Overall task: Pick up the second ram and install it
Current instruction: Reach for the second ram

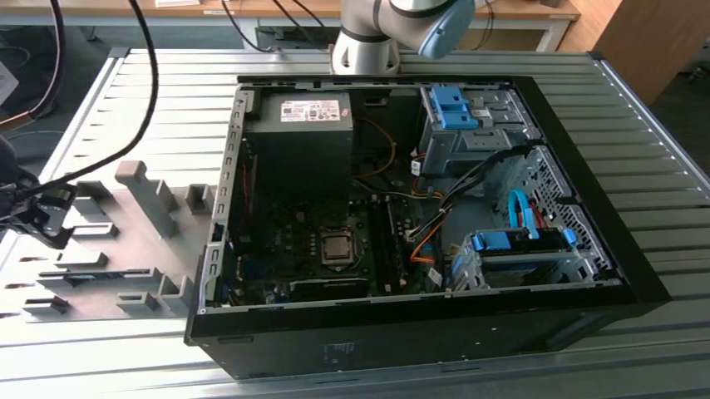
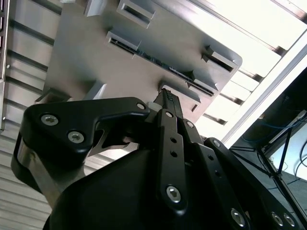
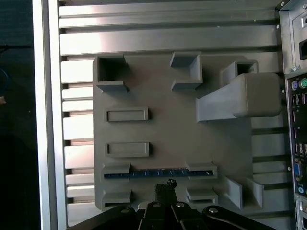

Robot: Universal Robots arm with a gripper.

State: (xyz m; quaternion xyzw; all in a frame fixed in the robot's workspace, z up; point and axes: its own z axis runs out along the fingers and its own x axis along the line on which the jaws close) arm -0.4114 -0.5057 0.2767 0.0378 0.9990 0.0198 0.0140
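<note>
A long thin dark ram lies on edge in a slot of the grey holder block, near the block's edge. In the second wrist view the ram runs between two raised slot ends. My gripper hangs just beside the stick, above the block and apart from it. Its fingertips are pressed together with nothing between them, as the gripper in the second wrist view also shows. At the exterior view's left, my gripper hovers over the holder block.
An open computer case lies on the slatted metal table, to the holder's right in the exterior view. Inside are the mainboard with the processor, cables and blue drive brackets. A tall grey post rises from the holder.
</note>
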